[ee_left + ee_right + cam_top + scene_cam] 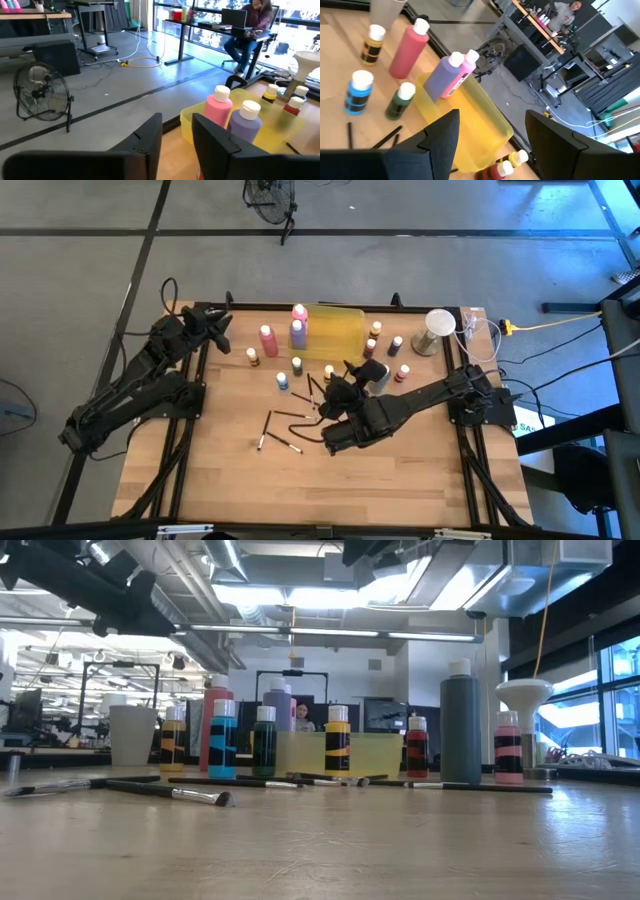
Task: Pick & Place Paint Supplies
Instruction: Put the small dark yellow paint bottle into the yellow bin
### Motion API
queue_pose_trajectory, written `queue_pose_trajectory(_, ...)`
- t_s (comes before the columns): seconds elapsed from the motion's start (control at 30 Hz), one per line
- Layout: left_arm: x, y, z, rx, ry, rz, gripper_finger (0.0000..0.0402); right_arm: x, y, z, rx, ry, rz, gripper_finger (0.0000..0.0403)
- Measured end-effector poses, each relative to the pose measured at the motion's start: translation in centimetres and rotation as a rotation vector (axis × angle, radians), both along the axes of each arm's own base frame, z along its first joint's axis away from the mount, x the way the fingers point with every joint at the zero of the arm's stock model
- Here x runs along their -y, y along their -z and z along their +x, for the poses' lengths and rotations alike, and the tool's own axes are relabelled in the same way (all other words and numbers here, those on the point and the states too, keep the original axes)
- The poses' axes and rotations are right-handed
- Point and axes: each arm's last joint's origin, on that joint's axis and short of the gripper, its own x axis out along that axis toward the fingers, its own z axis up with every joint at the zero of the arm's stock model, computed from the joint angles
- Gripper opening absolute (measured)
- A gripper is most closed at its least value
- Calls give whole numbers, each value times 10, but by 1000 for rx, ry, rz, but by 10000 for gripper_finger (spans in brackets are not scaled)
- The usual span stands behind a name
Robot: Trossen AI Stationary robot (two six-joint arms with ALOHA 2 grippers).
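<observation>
A pink squeeze bottle (300, 312) and a purple one (298, 333) are in the left end of the yellow tray (338, 330). In the right wrist view they lean together against the tray's wall. A third pink bottle (267, 340) stands on the table beside it. A tall grey bottle (460, 720) and small white-capped paint bottles (283, 382) stand on the table around the tray. Thin dark brushes (285, 420) lie flat on the wood. My right gripper (345, 375) (492, 125) hovers open before the tray. My left gripper (225, 330) (177, 125) is open at the far left corner, empty.
A white funnel stands at the far right, right of the tray. More small bottles (396, 344) stand between the tray and the funnel. The near half of the table (300, 490) is bare wood. A fan (42, 92) stands on the floor beyond the table.
</observation>
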Motion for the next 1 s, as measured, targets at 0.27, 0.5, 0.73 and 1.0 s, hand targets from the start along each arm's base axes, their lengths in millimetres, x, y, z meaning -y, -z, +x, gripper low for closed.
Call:
queue_pose_trajectory(0.27,-1,1,0,42,-38,-38,182,-12,0,-4,-8,-35,14,228)
queue_pose_trajectory(0.5,0,1,1,62,19,-54,198,-13,1,-5,-119,-81,-32,228)
queue_pose_trajectory(0.73,1,1,2,57,75,-53,195,-14,1,-6,-168,-100,-30,228)
queue_pose_trajectory(1.0,4,3,4,30,185,-63,196,-13,1,-5,-168,-99,-30,229)
